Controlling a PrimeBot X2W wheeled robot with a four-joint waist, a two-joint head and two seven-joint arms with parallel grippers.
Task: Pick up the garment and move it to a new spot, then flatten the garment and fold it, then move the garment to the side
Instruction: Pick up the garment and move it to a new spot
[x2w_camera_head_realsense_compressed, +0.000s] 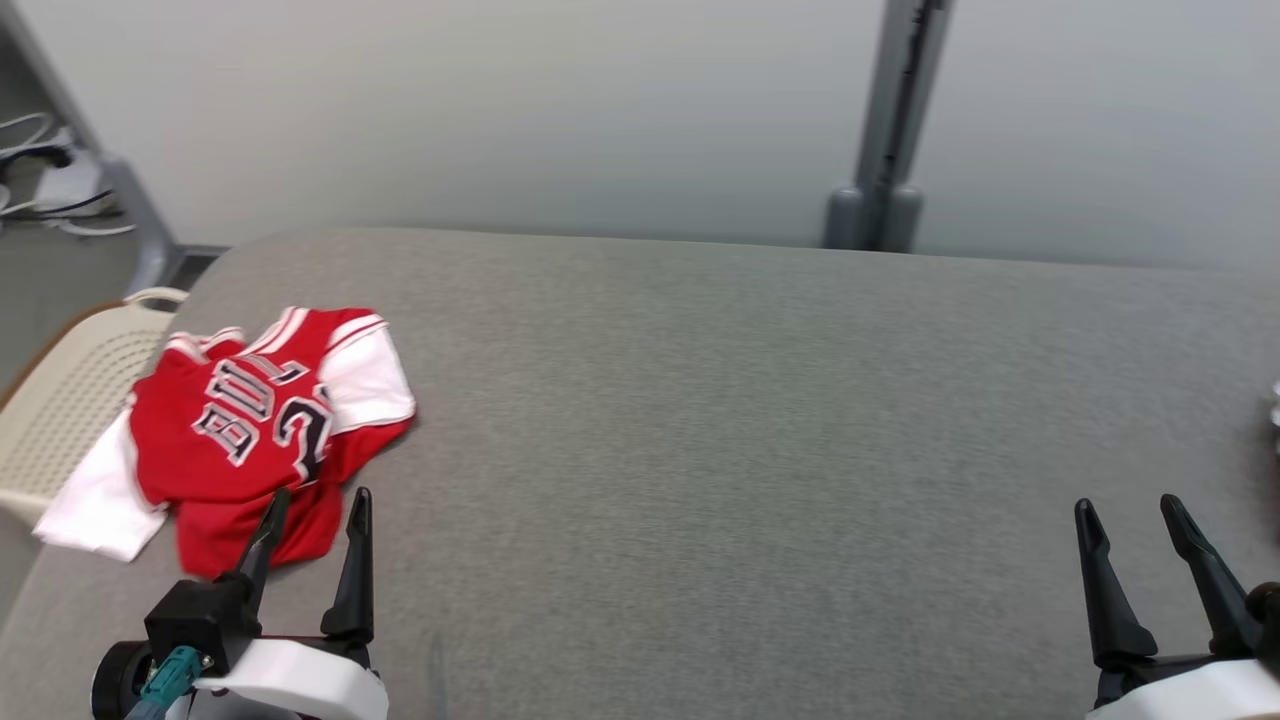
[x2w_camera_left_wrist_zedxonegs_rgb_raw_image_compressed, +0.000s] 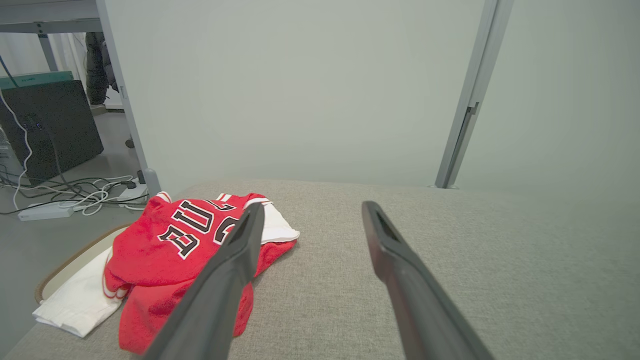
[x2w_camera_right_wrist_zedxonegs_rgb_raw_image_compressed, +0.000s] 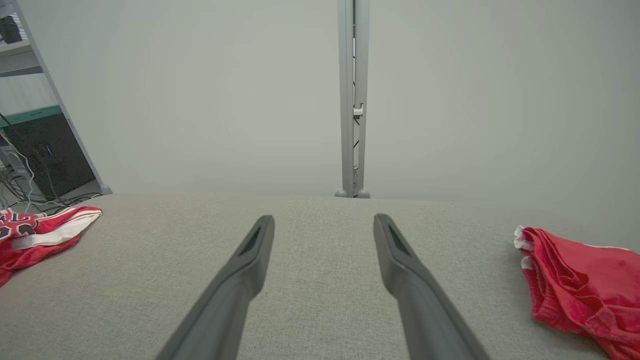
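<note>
It looks like a lab or test room. Behind the grey table (x2w_camera_head_realsense_compressed: 700, 400) stands a plain partition wall (x2w_camera_head_realsense_compressed: 500, 100). Left of the table are a computer (x2w_camera_left_wrist_zedxonegs_rgb_raw_image_compressed: 47, 130) and loose cables (x2w_camera_left_wrist_zedxonegs_rgb_raw_image_compressed: 75, 192).

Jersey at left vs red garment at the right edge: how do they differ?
The jersey shows black-and-white lettering; the red garment shows none. The jersey has broad white sleeves; the red garment only small white trim. The jersey lies crumpled on the grey table; the red garment lies folded.

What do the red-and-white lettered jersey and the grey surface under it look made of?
Red-and-white lettered jersey: soft, matte knit fabric, probably synthetic; it crumples limply. Grey surface: matte woven cloth, upholstery-like; a fine heathered weave shows.
</note>
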